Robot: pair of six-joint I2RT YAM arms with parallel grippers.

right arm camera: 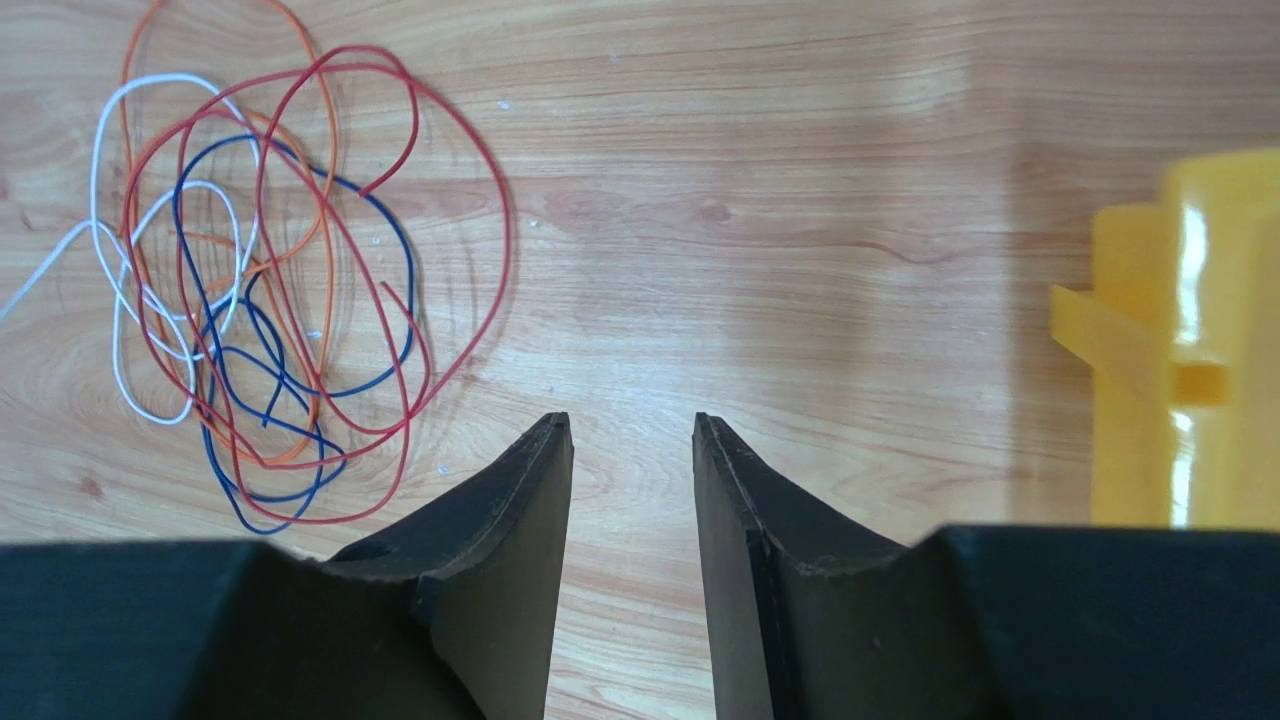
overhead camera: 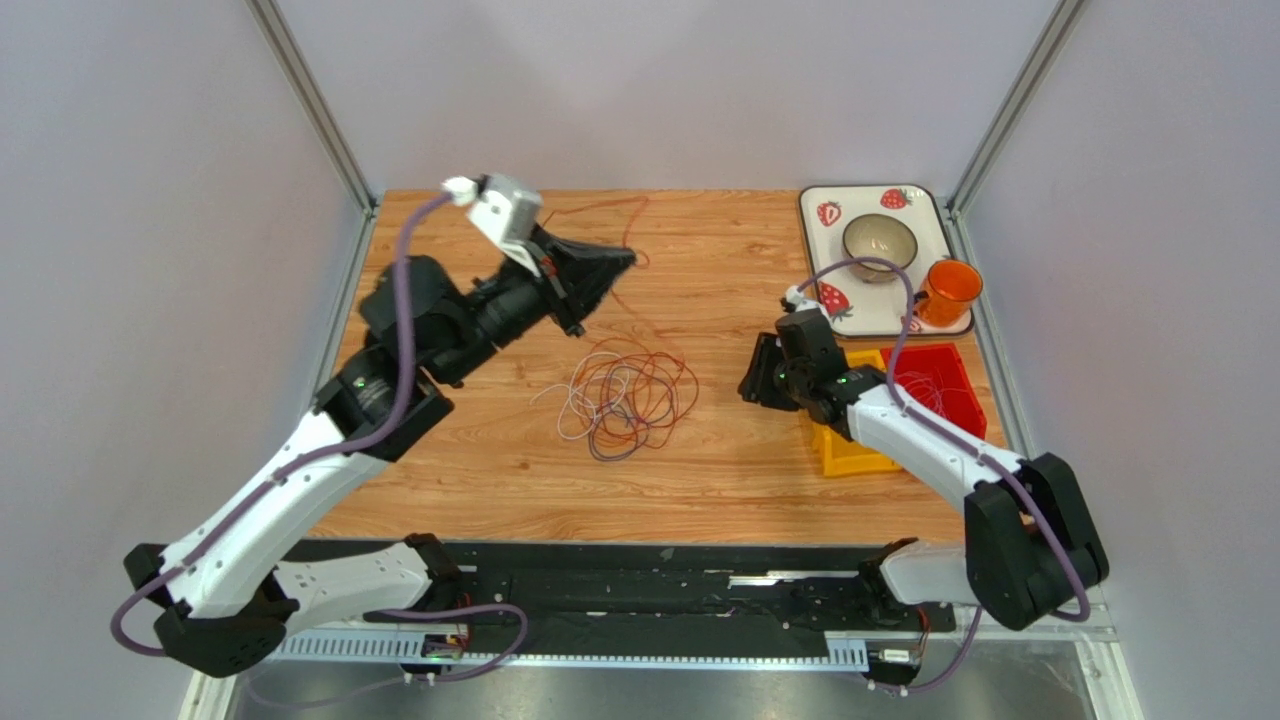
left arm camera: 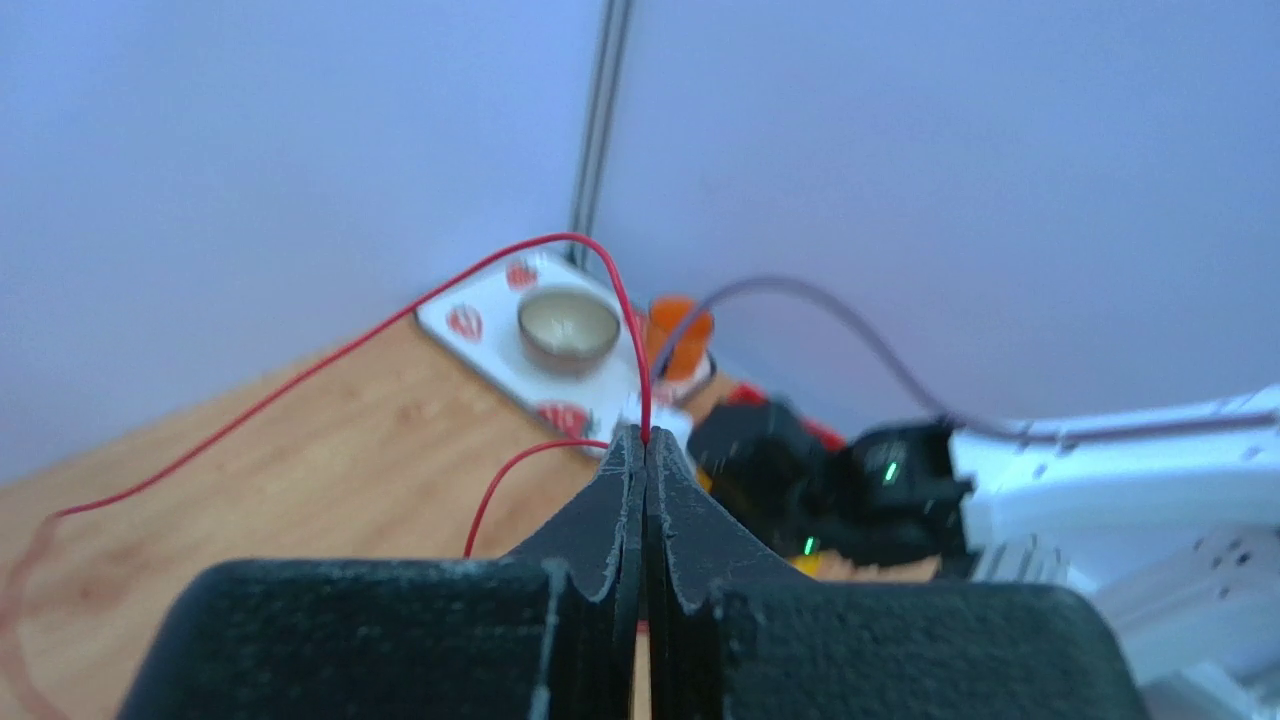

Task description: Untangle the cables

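- My left gripper [left arm camera: 646, 443] is pressed tight shut, with no gap between its two fingers.
- It pinches a thin red wire [left arm camera: 376, 333] right at its tip.
- From the tip the red wire goes up in a bend, then runs down to the left toward the table [overhead camera: 751, 465].
- A second bit of the same red colour curls out just under the tip.
- From above, my left gripper [overhead camera: 624, 258] is up over the far left part of the table, and the red wire [overhead camera: 609, 201] lies near the back edge.
- The rest of the cables [overhead camera: 624, 398] sit in a messy pile in the middle of the table, between my two arms.
- In my right wrist view the cables [right arm camera: 256, 285] are red, orange, white and blue loops, all crossing over each other.
- My right gripper [right arm camera: 631, 423] has its fingers a little way apart, with nothing between them, only bare wood below.
- From above, my right gripper [overhead camera: 756, 375] is to the right of the pile and does not touch it.
- A yellow bin [right arm camera: 1187, 345] is close on its right side, next to a red bin [overhead camera: 939, 383].
- In the far right corner is a tray [overhead camera: 887, 195] with strawberry pictures and a bowl [overhead camera: 879, 240] on it.
- An orange cup [overhead camera: 950, 288] stands at the tray's right edge.
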